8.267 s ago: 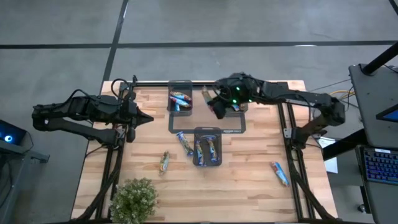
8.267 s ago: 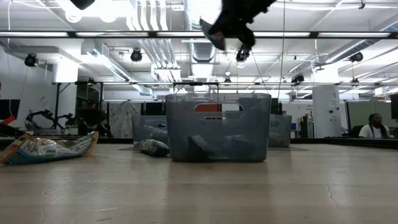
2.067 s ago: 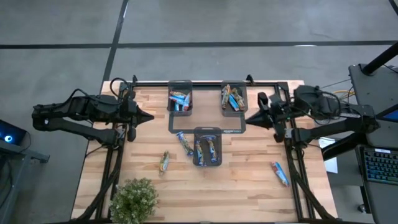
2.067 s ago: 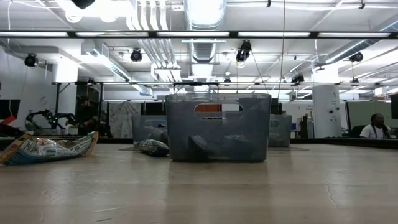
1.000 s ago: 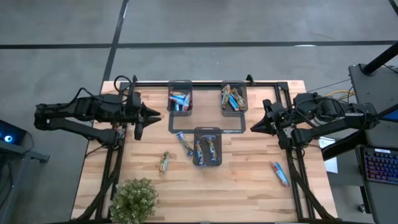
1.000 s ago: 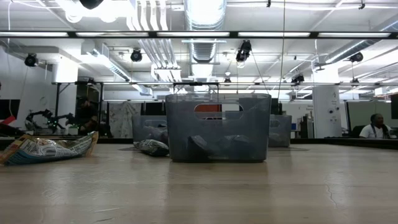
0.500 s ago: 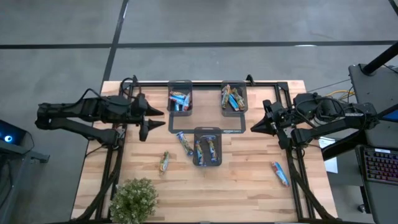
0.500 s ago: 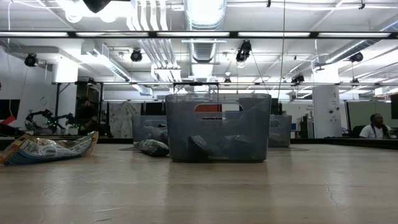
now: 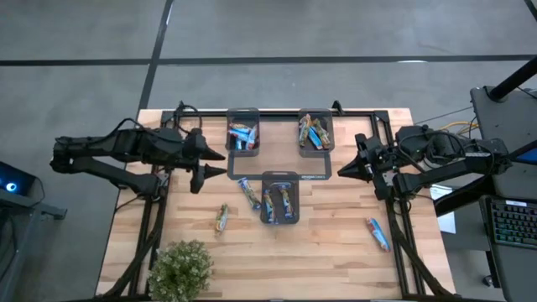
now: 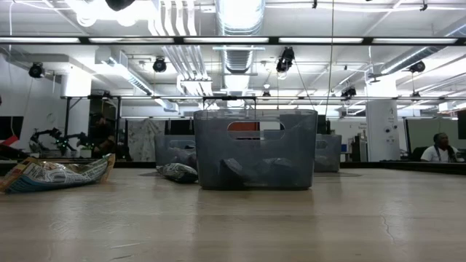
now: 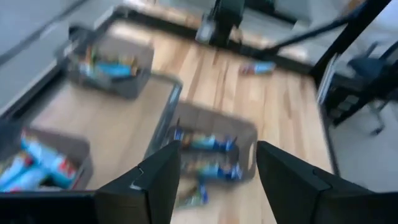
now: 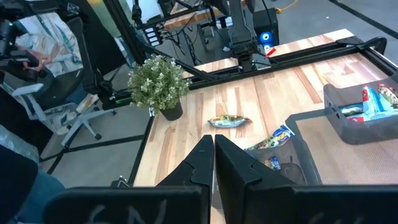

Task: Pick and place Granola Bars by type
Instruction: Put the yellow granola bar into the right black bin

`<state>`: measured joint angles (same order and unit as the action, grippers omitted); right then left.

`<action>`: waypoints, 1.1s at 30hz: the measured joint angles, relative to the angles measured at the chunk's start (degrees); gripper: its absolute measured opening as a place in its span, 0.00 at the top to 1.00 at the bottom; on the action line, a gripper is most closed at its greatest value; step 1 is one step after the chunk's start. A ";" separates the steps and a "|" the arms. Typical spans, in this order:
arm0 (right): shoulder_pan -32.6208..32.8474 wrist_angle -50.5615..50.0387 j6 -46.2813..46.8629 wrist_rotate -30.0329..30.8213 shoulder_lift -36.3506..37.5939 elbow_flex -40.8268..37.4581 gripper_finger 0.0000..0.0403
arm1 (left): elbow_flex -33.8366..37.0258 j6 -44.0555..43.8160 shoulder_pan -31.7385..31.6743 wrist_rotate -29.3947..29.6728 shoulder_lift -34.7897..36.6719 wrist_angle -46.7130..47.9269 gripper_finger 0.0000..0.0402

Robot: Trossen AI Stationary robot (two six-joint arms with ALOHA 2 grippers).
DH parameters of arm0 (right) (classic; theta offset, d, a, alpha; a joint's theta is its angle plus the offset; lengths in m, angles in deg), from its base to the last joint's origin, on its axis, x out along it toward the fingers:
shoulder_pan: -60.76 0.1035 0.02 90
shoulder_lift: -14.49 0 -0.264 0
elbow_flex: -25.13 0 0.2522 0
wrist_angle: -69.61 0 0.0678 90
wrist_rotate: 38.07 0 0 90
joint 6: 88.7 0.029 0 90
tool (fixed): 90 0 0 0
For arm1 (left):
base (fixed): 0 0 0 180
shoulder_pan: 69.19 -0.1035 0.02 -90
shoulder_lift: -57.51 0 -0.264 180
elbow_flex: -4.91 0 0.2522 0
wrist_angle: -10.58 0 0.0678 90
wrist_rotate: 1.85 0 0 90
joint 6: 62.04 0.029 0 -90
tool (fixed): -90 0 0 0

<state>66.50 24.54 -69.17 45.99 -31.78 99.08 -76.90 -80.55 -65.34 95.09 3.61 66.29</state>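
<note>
Spreading its fingers apart after being closed a second earlier, the left gripper [image 9: 211, 163] had swung in from its side of the table, likely starting a pick. Just ahead of it lay a loose bar [image 9: 247, 192] beside the middle tray [image 9: 279, 178]; another bar [image 9: 221, 217] lay nearer the plant [image 9: 179, 268]. Farther off, the right gripper [image 9: 342, 172], emptied and withdrawn from the right tray [image 9: 316, 112], waited closed, a third bar [image 9: 377, 234] off to its side.
</note>
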 joint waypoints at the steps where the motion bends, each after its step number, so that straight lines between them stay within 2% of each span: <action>1: 0.00 -0.08 0.00 0.08 -0.01 0.00 0.98 | -0.89 -0.28 0.00 0.00 -0.76 2.19 0.52; 5: 0.00 -0.26 0.01 0.12 -0.01 0.00 0.98 | -4.80 -5.27 0.00 -1.54 -4.28 10.81 0.52; 11: 0.00 -1.72 -0.07 0.12 -0.01 0.00 0.98 | -9.71 -19.21 0.02 -4.35 -10.24 20.32 0.52; 20: 0.00 -5.67 -0.04 0.79 -0.01 0.00 0.98 | -10.90 -40.81 0.07 -7.18 -17.53 23.85 0.52; 33: -0.02 -6.08 -0.68 3.19 -0.01 0.00 0.98 | -10.58 -58.26 5.28 -8.46 -27.44 32.20 0.52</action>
<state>66.48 18.46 -69.85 49.18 -31.79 99.08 -87.48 -138.81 -60.05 86.64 -23.83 98.49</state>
